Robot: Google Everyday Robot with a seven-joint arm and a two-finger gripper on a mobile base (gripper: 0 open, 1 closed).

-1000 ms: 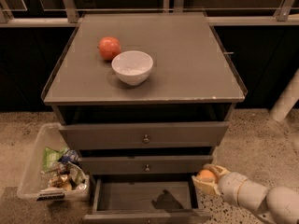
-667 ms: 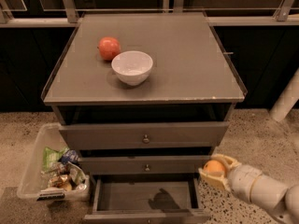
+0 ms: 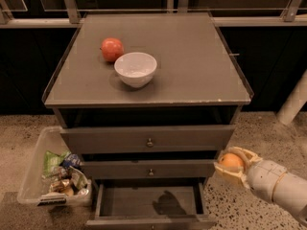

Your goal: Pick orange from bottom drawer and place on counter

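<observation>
The orange [image 3: 231, 161] sits clasped in the gripper's [image 3: 230, 164] fingers [image 3: 228, 176] beside the drawers [image 3: 148, 142].

white bowl [image 3: 135, 68] just beside a red fruit [image 3: 112, 49]; clear bin [image 3: 34, 174] holding, perhaps, snack wrappers.

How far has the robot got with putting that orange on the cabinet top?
Done: the orange is out of the open bottom drawer. In hand: the gripper, shut on it, holds it beside the middle drawer. Left: lifting it onto the counter, where a white bowl and red fruit sit.
</observation>
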